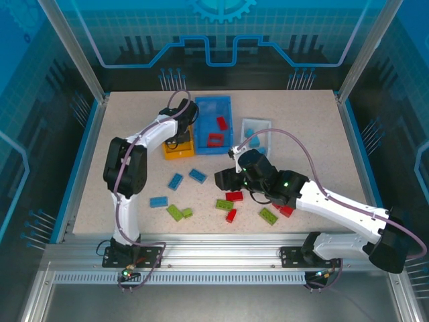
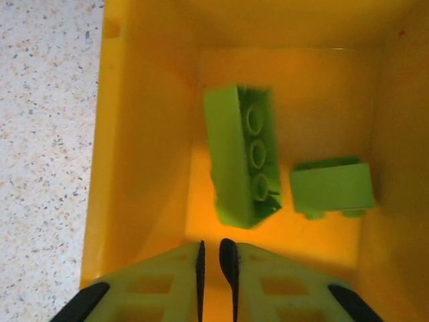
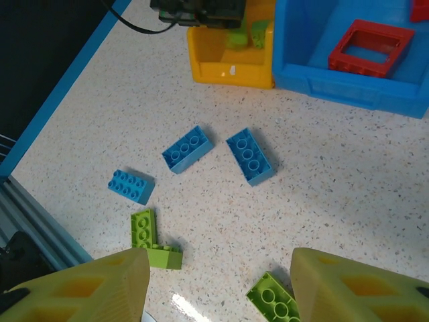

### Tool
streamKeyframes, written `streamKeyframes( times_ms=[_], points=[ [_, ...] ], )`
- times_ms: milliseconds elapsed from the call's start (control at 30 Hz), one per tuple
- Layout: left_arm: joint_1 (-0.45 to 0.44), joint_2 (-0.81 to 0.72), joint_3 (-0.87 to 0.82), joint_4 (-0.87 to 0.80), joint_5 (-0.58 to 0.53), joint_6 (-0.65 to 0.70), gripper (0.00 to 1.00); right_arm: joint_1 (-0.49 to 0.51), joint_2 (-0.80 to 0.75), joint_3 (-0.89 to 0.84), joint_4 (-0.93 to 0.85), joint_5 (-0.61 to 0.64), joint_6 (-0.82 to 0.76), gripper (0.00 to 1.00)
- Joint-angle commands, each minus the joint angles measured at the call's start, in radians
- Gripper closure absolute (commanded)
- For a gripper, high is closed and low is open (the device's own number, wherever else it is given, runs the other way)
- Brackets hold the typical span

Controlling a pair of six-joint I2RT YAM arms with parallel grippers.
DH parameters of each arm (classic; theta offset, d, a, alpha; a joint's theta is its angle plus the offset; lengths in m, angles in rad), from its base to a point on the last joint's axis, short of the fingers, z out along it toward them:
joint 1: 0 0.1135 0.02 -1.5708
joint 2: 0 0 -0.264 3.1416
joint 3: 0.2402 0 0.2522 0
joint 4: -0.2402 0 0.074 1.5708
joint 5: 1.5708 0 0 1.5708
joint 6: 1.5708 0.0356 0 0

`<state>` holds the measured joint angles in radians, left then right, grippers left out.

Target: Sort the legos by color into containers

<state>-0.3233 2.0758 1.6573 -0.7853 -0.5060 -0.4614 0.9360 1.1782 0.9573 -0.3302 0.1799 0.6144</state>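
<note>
Speckled beige tabletop (image 1: 134,117), blue grid-patterned walls (image 1: 40,74), left end effector (image 2: 211,245) closed empty, right end effector (image 3: 220,268) wide.

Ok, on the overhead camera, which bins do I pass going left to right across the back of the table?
yellow-orange bin → blue bin → white bin

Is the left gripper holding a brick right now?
No, the left gripper is shut with nothing between its fingers, and the long green brick and the short green brick lie in the yellow bin.
</note>
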Motion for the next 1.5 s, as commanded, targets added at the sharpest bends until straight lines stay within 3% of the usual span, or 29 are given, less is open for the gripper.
streamKeyframes(
  times_ms=[0,100,300,433,567,667,800,967,1100,1267,1467],
  points=[
    [0.006,0.024,0.043,-0.048,-0.014,0.020,0.75,0.008,-0.004,0.016,0.016,0.027,0.013,0.40],
    [0.003,0.010,0.032,-0.048,0.014,0.006,0.69,0.007,-0.006,0.010,0.010,0.035,0.014,0.40],
    [-0.024,-0.115,0.016,-0.057,0.037,-0.025,0.66,-0.018,-0.028,0.006,-0.073,0.106,0.048,0.40],
    [-0.053,-0.232,-0.001,-0.076,0.049,-0.071,0.64,-0.047,-0.054,0.016,-0.239,0.218,0.172,0.40],
    [-0.081,-0.382,-0.069,-0.072,0.070,-0.125,0.59,-0.118,-0.062,0.042,-0.519,0.298,0.390,0.43],
    [-0.134,-0.532,-0.184,0.027,0.180,-0.121,0.54,-0.258,-0.066,0.002,-0.643,0.206,0.458,0.43],
    [-0.307,-0.712,-0.363,0.226,0.298,-0.101,0.43,-0.402,-0.132,-0.118,-0.708,0.099,0.529,0.41],
    [-0.524,-0.781,-0.524,0.430,0.428,-0.082,0.41,-0.530,-0.254,-0.235,-0.759,0.016,0.637,0.31],
    [-0.704,-0.796,-0.630,0.573,0.420,-0.046,0.40,-0.690,-0.337,-0.333,-0.716,-0.097,0.670,0.28],
    [-0.782,-0.767,-0.693,0.646,0.418,-0.085,0.40,-0.794,-0.357,-0.431,-0.613,-0.266,0.804,0.26],
    [-0.816,-0.745,-0.679,0.672,0.416,-0.081,0.41,-0.808,-0.390,-0.550,-0.464,-0.367,1.161,0.20]
  ],
)
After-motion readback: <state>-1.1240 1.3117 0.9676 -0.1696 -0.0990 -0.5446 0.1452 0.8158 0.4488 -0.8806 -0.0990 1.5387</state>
